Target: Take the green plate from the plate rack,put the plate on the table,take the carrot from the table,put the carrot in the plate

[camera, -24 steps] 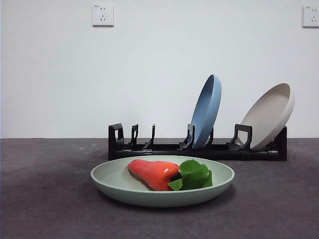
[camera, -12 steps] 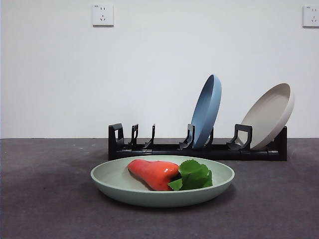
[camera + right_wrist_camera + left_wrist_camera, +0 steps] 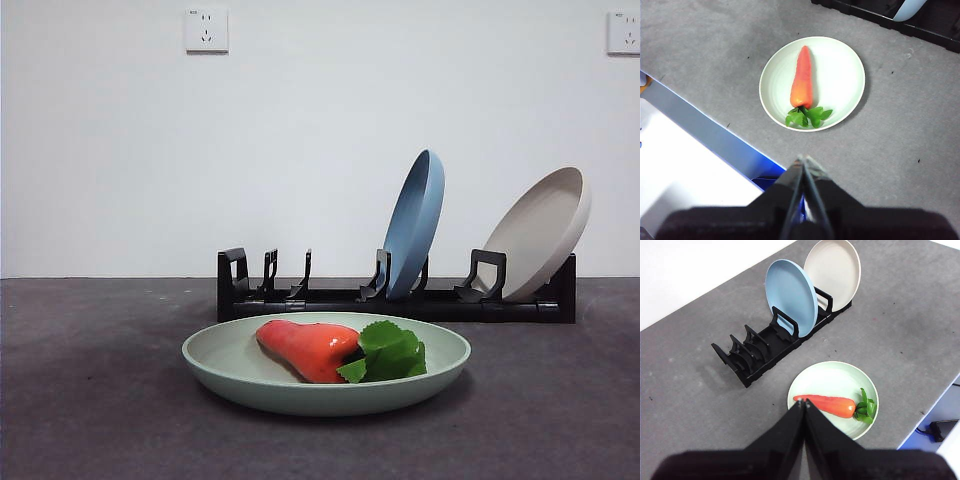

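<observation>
Nothing has changed across the last second: the carrot (image 3: 308, 349) lies in the green plate (image 3: 240, 360), which rests flat on the counter (image 3: 90, 400) just in front of the plate rack (image 3: 300, 297). The task therefore appears complete. Count: one carrot, one green plate, one rack holding one blue plate (image 3: 415, 225) and one beige plate (image 3: 540, 232). The left claw (image 3: 804, 404) and right claw (image 3: 803, 160) hang high above the green plate, both pressed together and empty.

Even, bright light fills the room, the green plate (image 3: 326, 364) casting only a soft shadow on the desk (image 3: 90, 400) (both wrist views blur near each dark tool).
</observation>
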